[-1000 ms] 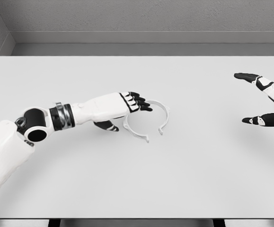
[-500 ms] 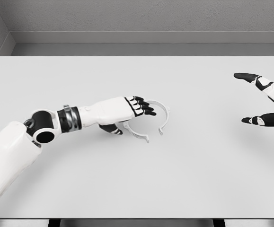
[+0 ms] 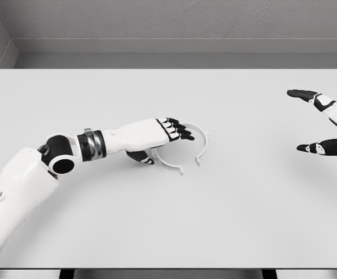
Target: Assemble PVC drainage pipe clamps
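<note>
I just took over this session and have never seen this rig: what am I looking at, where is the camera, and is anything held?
This is a simulator's render from a camera on a humanoid robot's head, looking down at a white table. The left hand reaches over a white C-shaped clamp ring, fingers above its rim and thumb below. Whether it actually grips the ring cannot be told. The right hand hangs open at the right edge, holding nothing. Nothing else lies on the table.
</note>
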`<state>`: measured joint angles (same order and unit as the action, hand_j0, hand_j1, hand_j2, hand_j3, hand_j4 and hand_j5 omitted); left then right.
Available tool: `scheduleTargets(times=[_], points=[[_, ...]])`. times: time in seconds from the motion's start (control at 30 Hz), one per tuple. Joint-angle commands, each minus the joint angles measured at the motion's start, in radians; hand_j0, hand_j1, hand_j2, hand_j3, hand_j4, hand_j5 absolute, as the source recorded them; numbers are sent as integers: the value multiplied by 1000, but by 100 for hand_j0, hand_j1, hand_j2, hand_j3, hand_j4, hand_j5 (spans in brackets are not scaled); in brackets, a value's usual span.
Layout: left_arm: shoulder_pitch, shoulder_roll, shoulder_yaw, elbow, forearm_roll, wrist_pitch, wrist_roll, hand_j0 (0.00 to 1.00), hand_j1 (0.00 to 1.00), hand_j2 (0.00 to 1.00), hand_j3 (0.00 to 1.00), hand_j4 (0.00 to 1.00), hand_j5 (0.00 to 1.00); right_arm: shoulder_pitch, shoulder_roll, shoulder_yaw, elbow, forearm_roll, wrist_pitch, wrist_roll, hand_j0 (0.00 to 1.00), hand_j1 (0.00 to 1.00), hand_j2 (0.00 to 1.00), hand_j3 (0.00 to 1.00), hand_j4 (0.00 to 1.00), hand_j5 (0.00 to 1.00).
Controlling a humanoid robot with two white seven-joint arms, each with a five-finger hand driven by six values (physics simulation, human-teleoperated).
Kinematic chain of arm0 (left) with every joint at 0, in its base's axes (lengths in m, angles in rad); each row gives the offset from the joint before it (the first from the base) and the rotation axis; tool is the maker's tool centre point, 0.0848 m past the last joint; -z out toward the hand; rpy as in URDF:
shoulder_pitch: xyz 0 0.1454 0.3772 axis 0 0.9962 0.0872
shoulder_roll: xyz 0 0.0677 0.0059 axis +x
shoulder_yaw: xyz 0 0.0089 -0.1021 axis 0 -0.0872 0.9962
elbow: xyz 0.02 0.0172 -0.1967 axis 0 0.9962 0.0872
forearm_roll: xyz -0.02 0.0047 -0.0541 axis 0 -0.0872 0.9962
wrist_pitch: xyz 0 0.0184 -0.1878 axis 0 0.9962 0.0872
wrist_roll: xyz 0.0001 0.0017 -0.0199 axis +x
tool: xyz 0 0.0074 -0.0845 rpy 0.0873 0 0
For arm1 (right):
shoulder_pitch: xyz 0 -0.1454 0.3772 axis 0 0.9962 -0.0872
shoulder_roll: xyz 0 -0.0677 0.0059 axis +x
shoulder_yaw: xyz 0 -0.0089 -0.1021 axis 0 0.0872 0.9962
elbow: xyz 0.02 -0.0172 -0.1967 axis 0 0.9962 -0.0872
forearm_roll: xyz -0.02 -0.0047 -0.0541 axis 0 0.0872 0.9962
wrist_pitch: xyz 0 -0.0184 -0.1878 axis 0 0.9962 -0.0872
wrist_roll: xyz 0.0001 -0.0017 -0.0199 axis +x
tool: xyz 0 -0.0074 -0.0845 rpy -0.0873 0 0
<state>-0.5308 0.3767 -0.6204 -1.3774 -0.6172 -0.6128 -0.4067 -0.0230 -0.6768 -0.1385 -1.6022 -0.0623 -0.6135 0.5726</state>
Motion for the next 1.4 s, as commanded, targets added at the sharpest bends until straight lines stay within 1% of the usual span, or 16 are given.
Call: scheduleTargets(times=[0.0,0.1,0.17,0.33,0.6,1.37], points=[[0,-4,1,3,7,2,0,100,100,100,100,100,100,0,0,0,-1,-8,3,0,100,100,100,100,100,100],[-3,-10,1,3,7,2,0,100,100,100,100,100,100,0,-1,-1,-1,-8,3,0,100,100,100,100,100,100],[-6,-18,1,11,-12,2,0,100,100,100,100,100,100,0,-1,-1,-1,-8,3,0,100,100,100,100,100,100],[-8,-38,1,28,-24,2,0,100,100,100,100,100,100,0,0,0,-1,-8,3,0,100,100,100,100,100,100],[-12,-58,1,31,-30,2,0,100,100,100,100,100,100,0,0,0,-2,-8,3,0,100,100,100,100,100,100],[-20,-81,2,32,-39,2,0,100,100,100,100,100,100,-2,-1,14,-2,-8,3,-2,100,100,100,100,100,100]])
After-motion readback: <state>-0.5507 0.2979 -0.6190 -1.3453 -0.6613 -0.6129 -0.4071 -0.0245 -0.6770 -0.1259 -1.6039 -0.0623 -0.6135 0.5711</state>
